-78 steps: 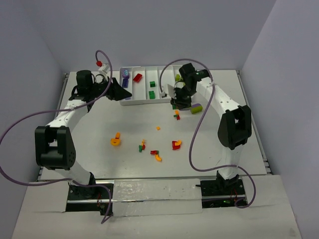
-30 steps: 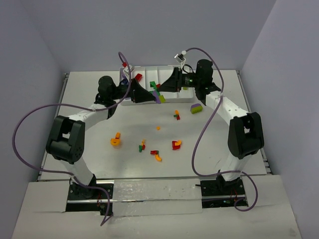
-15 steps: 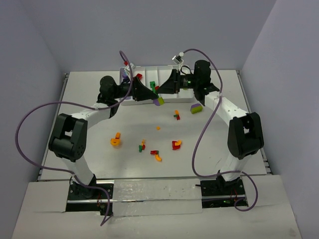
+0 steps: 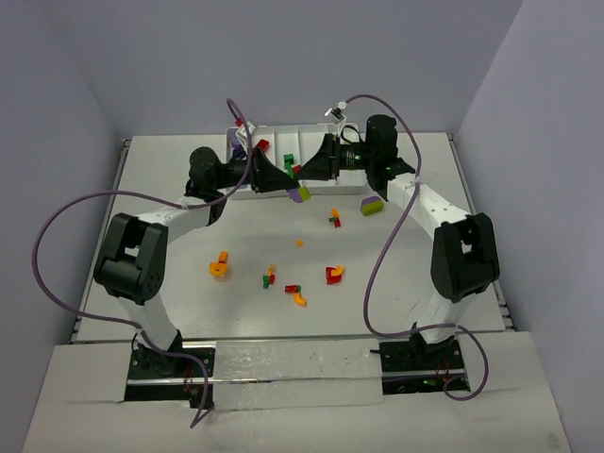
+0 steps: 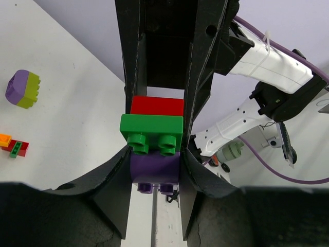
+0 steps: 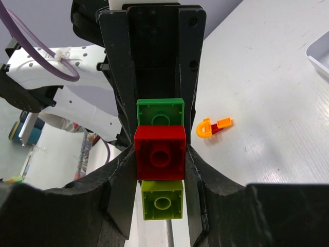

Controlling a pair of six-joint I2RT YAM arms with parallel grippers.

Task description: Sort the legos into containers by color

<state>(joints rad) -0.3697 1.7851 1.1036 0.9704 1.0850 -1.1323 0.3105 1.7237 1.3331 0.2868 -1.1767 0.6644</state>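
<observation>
Our arms (image 4: 170, 215): white shells, black joints.
Our cables (image 4: 38, 260): purple, looping free.
Our fingers (image 5: 115, 200): black, flat, long.

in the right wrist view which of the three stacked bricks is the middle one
The red brick. The green brick sits beyond it, farther from the camera, and the lime green brick sits below it in the picture.

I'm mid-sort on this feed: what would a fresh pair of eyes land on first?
Both grippers meet nose to nose over the near edge of the white plastic compartment tray: the left gripper and right gripper each grip one end of a single stack of purple, green, red and lime plastic toy bricks. Nearer the robot, small loose orange, red and green bricks lie scattered mid-table.
</observation>
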